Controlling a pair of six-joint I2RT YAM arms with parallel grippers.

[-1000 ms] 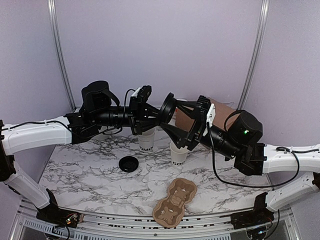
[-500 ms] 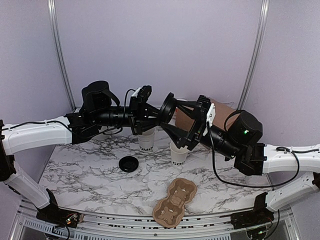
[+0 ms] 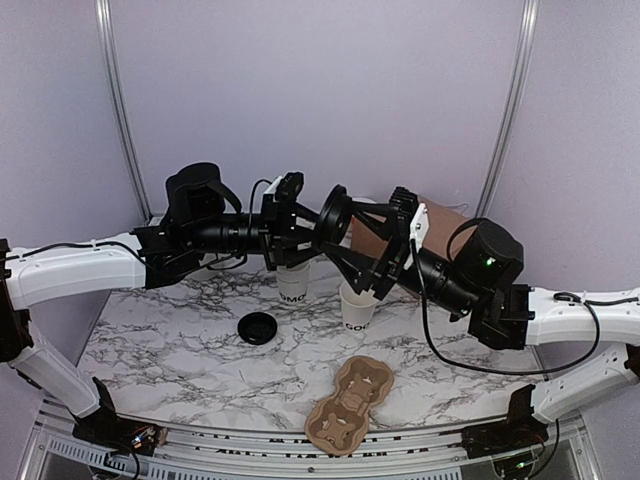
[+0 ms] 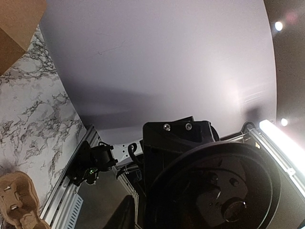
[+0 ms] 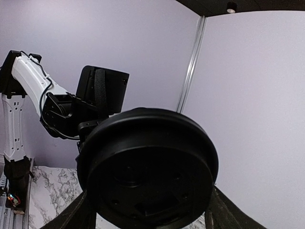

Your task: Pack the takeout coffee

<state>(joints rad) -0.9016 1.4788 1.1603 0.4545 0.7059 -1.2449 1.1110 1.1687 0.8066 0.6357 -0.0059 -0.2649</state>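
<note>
We cannot make out the left gripper's point(image 3: 306, 224) fingers. Its own camera shows only the lid point(image 4: 217, 188), cut off at the frame edge, so we cannot tell how wide they stand. The right gripper point(image 3: 338, 225) clasps that round, glossy black lid across its rim, and its fingers point(image 5: 76, 214) barely show. Below both sets of fingers, the lettered white paper cup point(image 3: 357, 305) stands on the marbled table point(image 3: 180, 370). A second cup point(image 3: 293, 285) stands near it, its top hidden by the arm.

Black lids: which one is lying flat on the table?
The low lid, lying flat on the marble table. The other lid is up in the air, standing on edge, gripped by the right arm's fingers.
</note>
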